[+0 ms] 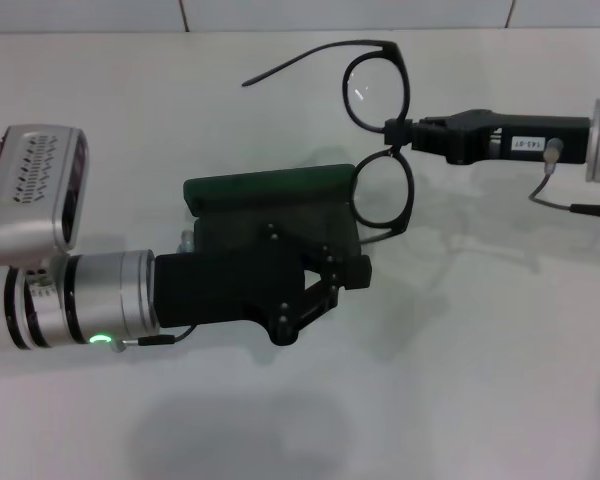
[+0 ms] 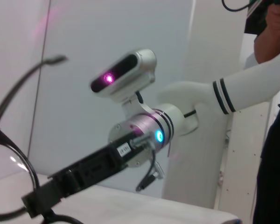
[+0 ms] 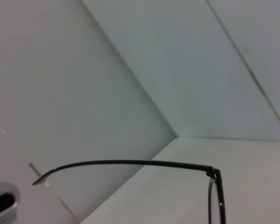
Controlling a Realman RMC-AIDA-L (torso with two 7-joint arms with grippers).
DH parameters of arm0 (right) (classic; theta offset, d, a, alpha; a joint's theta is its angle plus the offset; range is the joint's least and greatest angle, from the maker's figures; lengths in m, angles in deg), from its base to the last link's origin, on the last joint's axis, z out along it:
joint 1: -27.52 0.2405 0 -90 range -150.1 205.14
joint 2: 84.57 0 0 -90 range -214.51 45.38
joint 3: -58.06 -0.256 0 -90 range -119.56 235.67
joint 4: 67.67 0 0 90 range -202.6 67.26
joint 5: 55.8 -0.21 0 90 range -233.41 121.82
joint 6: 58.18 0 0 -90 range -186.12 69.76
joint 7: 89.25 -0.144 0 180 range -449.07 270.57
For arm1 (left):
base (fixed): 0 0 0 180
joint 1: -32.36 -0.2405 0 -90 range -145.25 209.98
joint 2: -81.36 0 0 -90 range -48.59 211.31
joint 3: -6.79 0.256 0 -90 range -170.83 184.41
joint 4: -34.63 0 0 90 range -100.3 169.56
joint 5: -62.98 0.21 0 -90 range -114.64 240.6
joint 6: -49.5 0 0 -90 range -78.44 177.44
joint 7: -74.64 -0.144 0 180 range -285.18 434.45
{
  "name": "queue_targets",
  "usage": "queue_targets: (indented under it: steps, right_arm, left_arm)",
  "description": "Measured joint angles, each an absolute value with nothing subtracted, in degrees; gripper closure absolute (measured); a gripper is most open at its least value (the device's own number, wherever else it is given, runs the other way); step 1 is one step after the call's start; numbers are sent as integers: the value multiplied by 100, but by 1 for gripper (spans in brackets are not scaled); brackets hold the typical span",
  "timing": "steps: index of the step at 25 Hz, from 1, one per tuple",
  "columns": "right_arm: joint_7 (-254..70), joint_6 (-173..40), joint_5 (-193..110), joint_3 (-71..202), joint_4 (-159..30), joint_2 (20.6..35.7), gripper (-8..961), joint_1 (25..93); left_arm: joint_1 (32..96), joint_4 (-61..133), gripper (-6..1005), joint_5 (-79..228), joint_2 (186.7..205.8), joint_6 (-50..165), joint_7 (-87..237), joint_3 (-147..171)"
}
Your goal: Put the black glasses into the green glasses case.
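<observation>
1. White surface [image 1: 460, 380] fills the head view, with a pale tiled wall [image 1: 330, 12] along its far edge.
2. The black glasses [image 1: 380, 150] are held in the air near the middle of the head view, at about 1 o'clock from the green glasses case [image 1: 270, 190]. The frame is turned so one lens sits farther away and the other nearer.
3. The nearer lens overlaps the case's right end in the head view; whether they touch cannot be told. One temple arm sweeps away toward 10 o'clock, and the other trails toward 8 o'clock, to the case's right edge.
4. The green glasses case lies on the surface just left of centre. Only its far long edge and part of its top show, because the left gripper covers the rest; open or closed cannot be told.
5. The right gripper [image 1: 398, 129] reaches in level from 3 o'clock, its fingers clamped on the bridge of the frame between the lenses. The left wrist view shows the same grip [image 2: 35, 203].
6. The left gripper [image 1: 345, 272] reaches in from 9 o'clock, well above the case. Its fingers point toward 3 o'clock; they are closed.
7. In the right wrist view, one temple arm crosses in front of the wall.
</observation>
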State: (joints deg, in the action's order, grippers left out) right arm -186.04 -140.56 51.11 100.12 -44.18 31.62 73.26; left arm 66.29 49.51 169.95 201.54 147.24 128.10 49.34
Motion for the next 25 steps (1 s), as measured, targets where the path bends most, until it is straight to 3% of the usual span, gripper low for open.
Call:
queue_targets:
  steps: [25]
  right_arm:
    - [-18396, -14486, 5035, 11150, -4400, 3148, 914, 7297]
  left_arm:
    - [6799, 4928, 998, 16826, 20156, 14573, 12675, 4951]
